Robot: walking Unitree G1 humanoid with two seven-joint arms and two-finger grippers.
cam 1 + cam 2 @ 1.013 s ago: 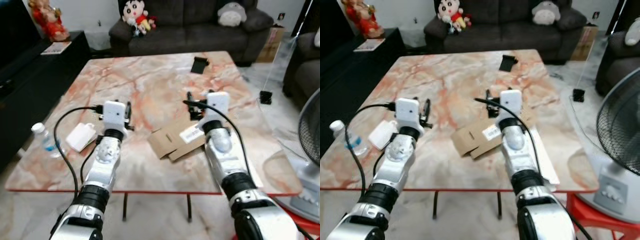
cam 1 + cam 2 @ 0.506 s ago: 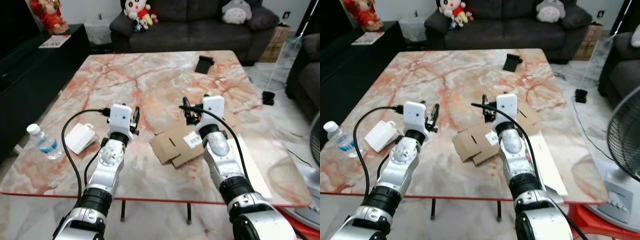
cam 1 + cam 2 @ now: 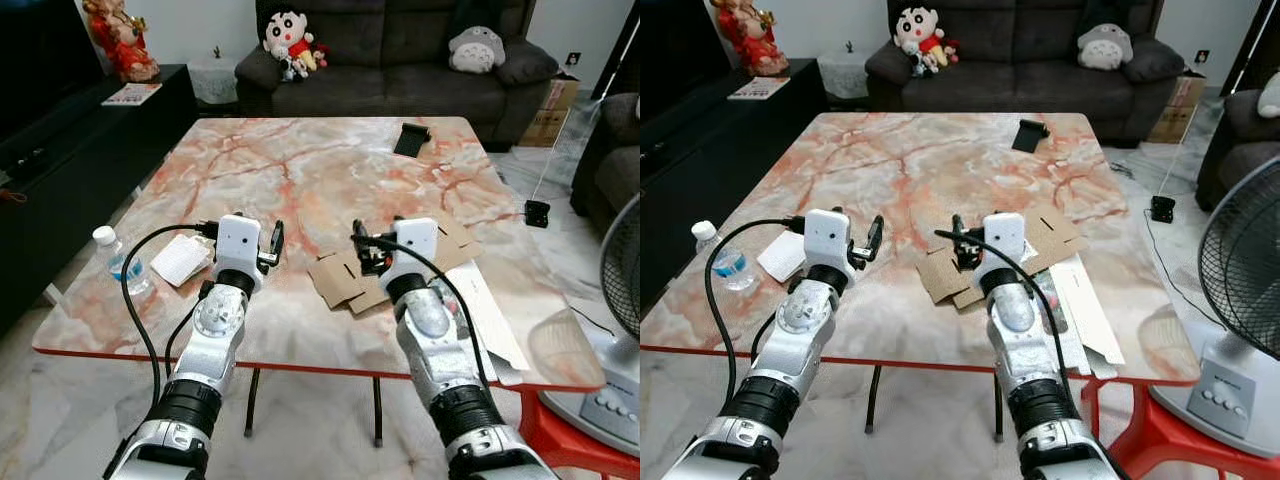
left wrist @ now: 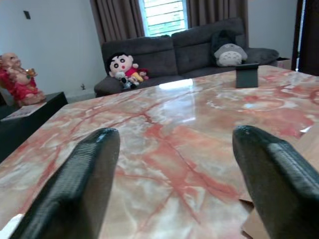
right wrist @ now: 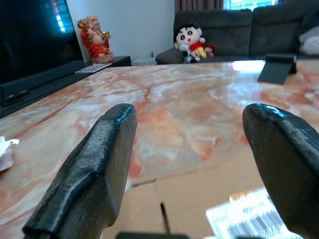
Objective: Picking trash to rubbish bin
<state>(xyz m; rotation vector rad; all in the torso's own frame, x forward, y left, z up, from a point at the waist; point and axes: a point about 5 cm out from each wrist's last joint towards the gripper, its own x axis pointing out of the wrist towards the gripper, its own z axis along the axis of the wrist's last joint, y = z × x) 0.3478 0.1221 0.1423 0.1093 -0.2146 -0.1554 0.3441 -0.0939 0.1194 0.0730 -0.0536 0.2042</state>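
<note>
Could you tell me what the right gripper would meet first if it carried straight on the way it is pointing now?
The right gripper, jaws open, points low across the marble table. Directly ahead stands the sofa, probably the first contact; before it the tabletop looks free, though depth is unclear.

You have a marble table (image 3: 300, 170) in front of you, and everything else sits around it. Beyond its far edge stands a dark sofa (image 3: 400, 60), with a cartoon doll (image 3: 290, 42) on its left seat and a grey plush toy (image 3: 476, 48) on its right. A small black stand (image 3: 412, 139) rests near the table's far edge. To the table's left runs a black cabinet (image 3: 60, 150) carrying a red figurine (image 3: 120, 40). A fan (image 3: 1245, 290) stands just off the table's right side.
</note>
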